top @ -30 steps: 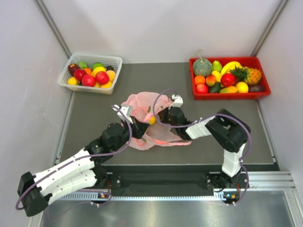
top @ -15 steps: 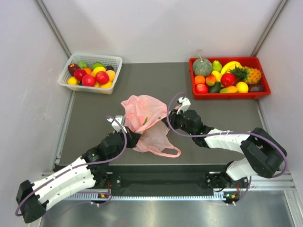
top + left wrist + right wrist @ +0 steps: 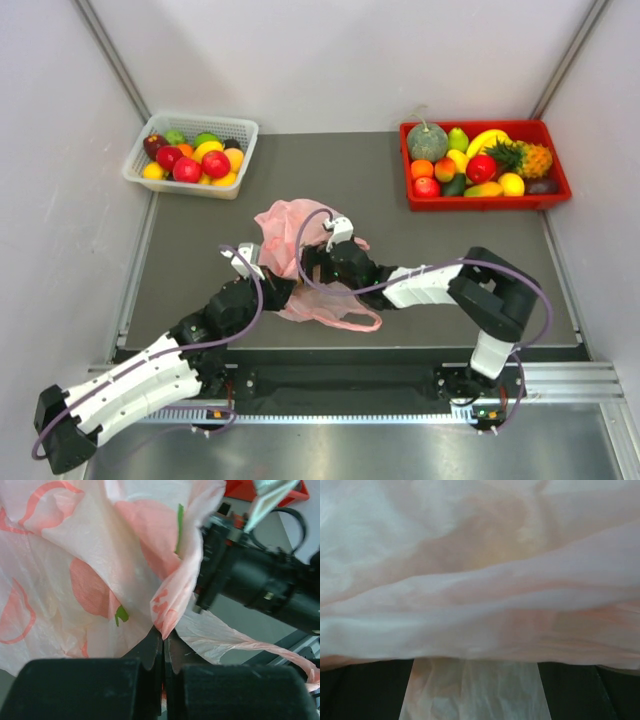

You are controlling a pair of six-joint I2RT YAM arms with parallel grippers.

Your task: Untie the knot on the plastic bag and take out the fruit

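The pink plastic bag (image 3: 290, 225) lies crumpled mid-table, a loose handle strip (image 3: 356, 322) trailing toward the near edge. My left gripper (image 3: 278, 288) is at the bag's near side. In the left wrist view it (image 3: 163, 639) is shut on a pinched fold of the bag (image 3: 167, 615). My right gripper (image 3: 308, 268) is pressed against the bag from the right. In the right wrist view it (image 3: 476, 690) stands open, dark fingers (image 3: 365, 690) far apart and bag film (image 3: 480, 605) filling the frame. I cannot make out the knot. The fruit is hidden.
A white basket (image 3: 190, 118) of mixed fruit stands at the back left. A red crate (image 3: 480, 203) with a melon, a pineapple and other fruit stands at the back right. Grey walls close in both sides.
My right gripper has opened and swung left, back against the bag. The yellow fruit seen one second ago no longer shows. The left gripper keeps its pinch and has drawn slightly nearer.
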